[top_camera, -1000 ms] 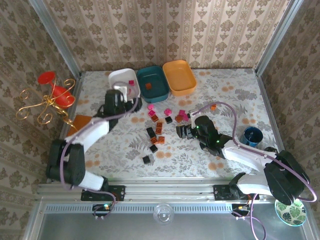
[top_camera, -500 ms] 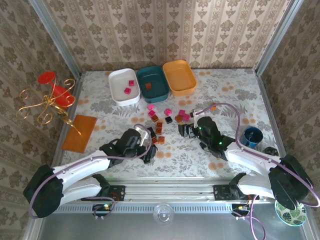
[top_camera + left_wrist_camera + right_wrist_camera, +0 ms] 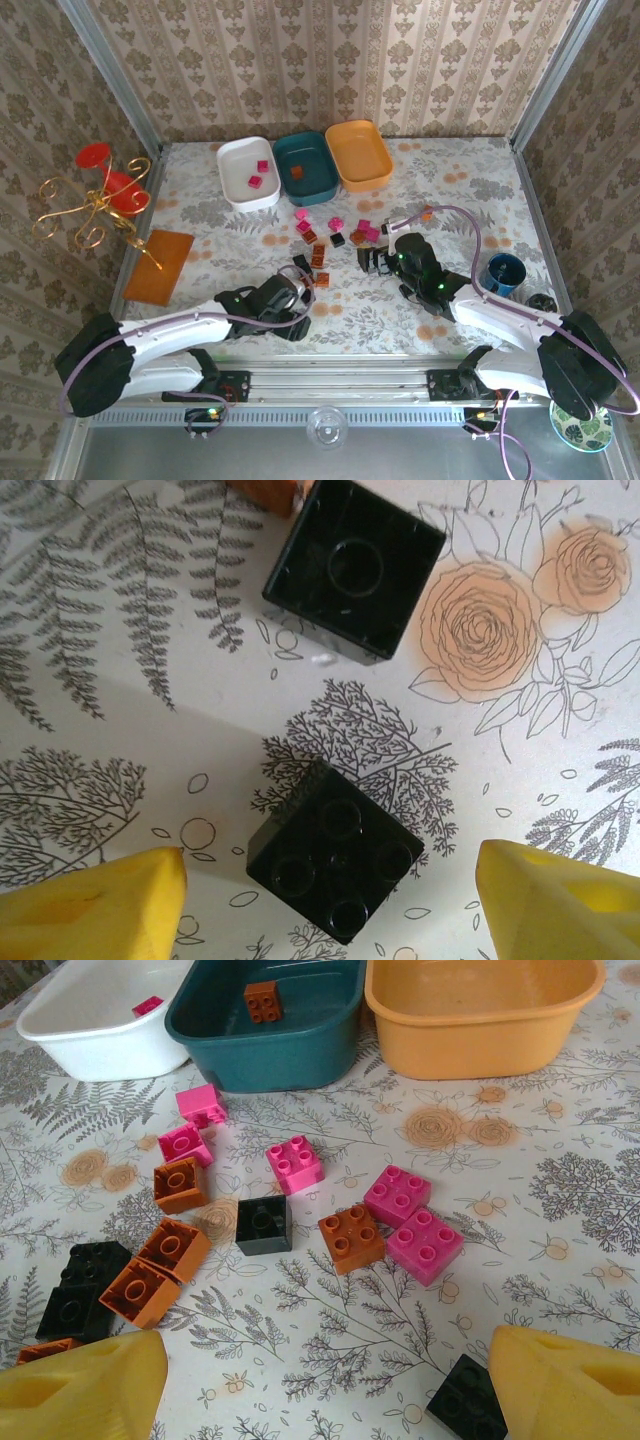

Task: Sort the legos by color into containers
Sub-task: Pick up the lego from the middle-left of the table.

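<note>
left gripper (image 3: 330, 905) is down low over the table (image 3: 120, 660), jaws well apart, nothing held. studs-up black lego (image 3: 335, 865) sits between the yellow fingertips (image 3: 100, 900) with a clear gap on both sides, so I read this as lined up for a pinch, not closed yet. the block is turned at an angle to the jaws, so I'd expect its corners to catch first and it may twist when I close. second black lego (image 3: 355, 570) lies hollow side up just beyond it, not touching, so the fingers shouldn't foul it

right gripper (image 3: 330, 1390) is also wide open and empty, hanging at the near side of the loose legos (image 3: 295, 1165), which are pinks, orange-browns and blacks scattered mid-table. closest to it is a black block (image 3: 468, 1398) by the right-hand finger. can't tell which piece it's aimed at

trays sit in a row at the far side: white tray (image 3: 238, 168) has two pinks, teal tray (image 3: 312, 152) has one orange-brown, orange tray (image 3: 365, 150) has no block that I can see. by elimination black goes in orange, I think. most of the pile is unsorted, so the task is early

left works the near side, right the right-hand side, which keeps the arms out of each other's way
</note>
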### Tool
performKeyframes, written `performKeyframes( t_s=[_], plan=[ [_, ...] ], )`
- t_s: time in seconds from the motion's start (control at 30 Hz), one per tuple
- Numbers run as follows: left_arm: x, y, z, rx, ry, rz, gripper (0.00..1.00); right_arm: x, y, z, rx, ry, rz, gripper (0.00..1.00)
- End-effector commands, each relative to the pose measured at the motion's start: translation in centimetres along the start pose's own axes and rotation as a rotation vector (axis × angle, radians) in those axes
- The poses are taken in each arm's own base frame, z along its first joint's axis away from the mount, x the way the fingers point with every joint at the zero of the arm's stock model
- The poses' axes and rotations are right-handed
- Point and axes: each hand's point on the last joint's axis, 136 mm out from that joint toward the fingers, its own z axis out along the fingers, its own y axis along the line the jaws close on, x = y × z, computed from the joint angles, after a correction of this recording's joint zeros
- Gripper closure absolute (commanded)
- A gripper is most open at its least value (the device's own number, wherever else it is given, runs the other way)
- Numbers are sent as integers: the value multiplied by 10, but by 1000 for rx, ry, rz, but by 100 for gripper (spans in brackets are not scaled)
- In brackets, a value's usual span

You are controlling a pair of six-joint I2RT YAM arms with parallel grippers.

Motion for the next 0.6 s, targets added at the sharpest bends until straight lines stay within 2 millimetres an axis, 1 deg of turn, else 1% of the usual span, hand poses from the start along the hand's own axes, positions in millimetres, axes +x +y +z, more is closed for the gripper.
performKeyframes(
  t_s=[0.0,0.13,0.27,0.37,0.47,0.57],
  plan=[
    [-6,-1,0,-20,3,3,25,-2,-7,-2,35,-3,12,15],
    [-10,3,6,-64,22,23,31,-3,-6,-4,26,-10,11,15],
    [-14,-2,14,-54,29,23,37,-4,-6,-6,23,-16,7,15],
    [-16,-5,18,-44,31,21,45,-4,-6,-6,24,-15,7,15],
    [-20,-6,16,-50,26,26,52,-4,-6,-6,26,-13,6,15],
    [-33,-5,11,-68,-22,27,55,-3,-6,-5,27,-11,7,15]
  ],
)
